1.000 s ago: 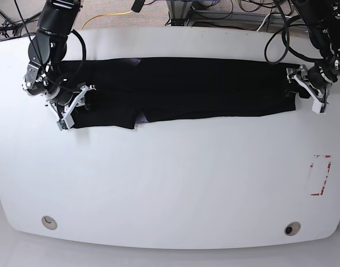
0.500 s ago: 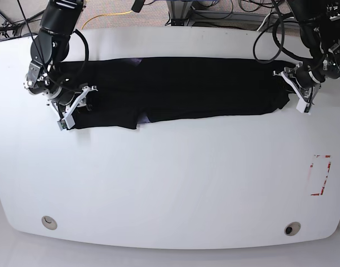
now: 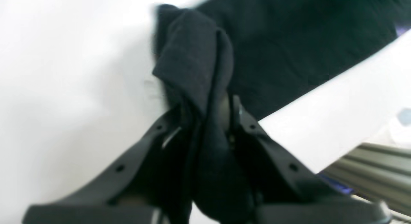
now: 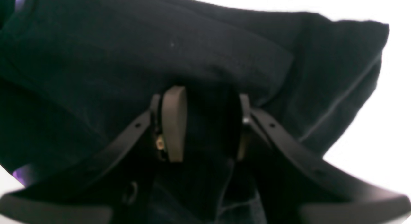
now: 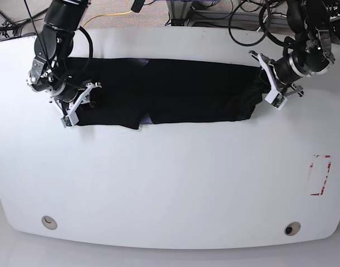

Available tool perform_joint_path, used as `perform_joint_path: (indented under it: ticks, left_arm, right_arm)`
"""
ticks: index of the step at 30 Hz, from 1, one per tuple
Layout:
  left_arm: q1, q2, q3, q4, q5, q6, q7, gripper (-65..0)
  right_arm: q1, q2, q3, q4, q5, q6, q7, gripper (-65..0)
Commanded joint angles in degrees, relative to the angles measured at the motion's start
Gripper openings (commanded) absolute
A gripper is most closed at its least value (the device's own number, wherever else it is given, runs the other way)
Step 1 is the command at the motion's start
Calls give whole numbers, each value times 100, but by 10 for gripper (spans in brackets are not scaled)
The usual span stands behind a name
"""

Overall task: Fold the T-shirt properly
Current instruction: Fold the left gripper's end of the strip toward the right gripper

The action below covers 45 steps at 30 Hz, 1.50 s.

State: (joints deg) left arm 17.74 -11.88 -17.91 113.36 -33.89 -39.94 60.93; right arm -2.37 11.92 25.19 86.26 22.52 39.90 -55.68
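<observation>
Worktop (image 5: 175,183): white, rounded; carries everything listed. No maker's mark legible on it.

T-shirt (image 5: 170,92): black, lying as a long narrow band across the far part of the worktop, running side to side. Judged light, limp and non-slip; it will sag and drag rather than hold a shape, so ends and hemmed corners are the sensible places to grip. A sliver of purple-blue print shows at the band's far edge; no words can be read on it.

Right gripper (image 4: 200,124): at the band's end on the base view's left. Jaws stand partly apart with thick folded cloth bunched between them, grasping the T-shirt.

Left gripper (image 3: 207,113): at the band's opposite end, lifted off the worktop. Jaws clenched on a gathered fold of the T-shirt, which rises in a peak above the tips.

Red-and-white marker (image 5: 320,175): flat rectangle near the worktop's edge, well apart from the cloth; any writing too small to read.
</observation>
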Motion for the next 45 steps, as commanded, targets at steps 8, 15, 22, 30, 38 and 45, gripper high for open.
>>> perform_joint_path:
  ticks: [8,15,22,30,38,45]
  left_arm:
    - [-644,849,960,9,-132,78,-119,-622]
    - [-969,1465,1048,-272,79,632,-119,-621]
    - [-1048,1649,1338,-387,536,632,-128,-621]
    - [-1057,1658,1462,-404,563,641,-128,-619]
    - [-1057,1649,1752,-413,571,658,-128,-396]
    - [-1119,1658,2534,-360,545,1484,-128,-281]
  right_arm:
    - [31,78,17,99,20,10,8,-447]
    - [31,78,17,108,20,10,8,-447]
    - [31,78,17,108,-15,10,8,-447]
    - [31,78,17,108,-15,10,8,-447]
    - [39,78,17,108,11,10,8,-447]
    - [39,78,17,108,20,10,-1,-447]
